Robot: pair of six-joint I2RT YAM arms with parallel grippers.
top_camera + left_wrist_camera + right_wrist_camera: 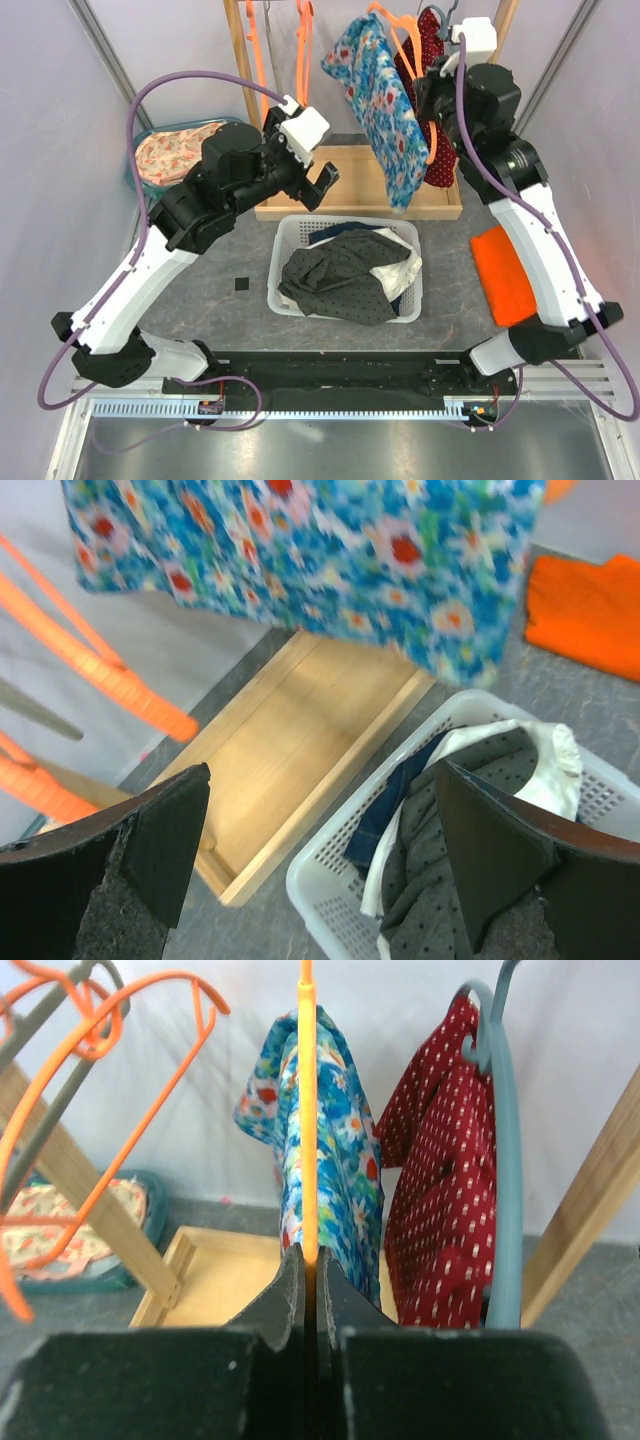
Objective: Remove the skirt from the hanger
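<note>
The skirt [380, 100] is blue with a flower print and hangs from an orange hanger [400, 40] on the rack at the back. My right gripper [432, 95] is shut on the lower bar of that orange hanger [307, 1110], with the skirt [340, 1170] draped just beyond the fingers. My left gripper [325, 180] is open and empty, held in the air just left of the skirt's lower part. In the left wrist view the skirt [330, 550] hangs above and ahead of the open left gripper [320, 780], apart from it.
A white basket [285, 225] of dark and white clothes sits mid-table. A wooden tray [350, 170] forms the rack's base. A red dotted garment [440, 1180] hangs on a grey hanger to the right. Empty orange hangers [303, 40] hang at left. An orange cloth [505, 270] lies right, a teal bowl [175, 150] left.
</note>
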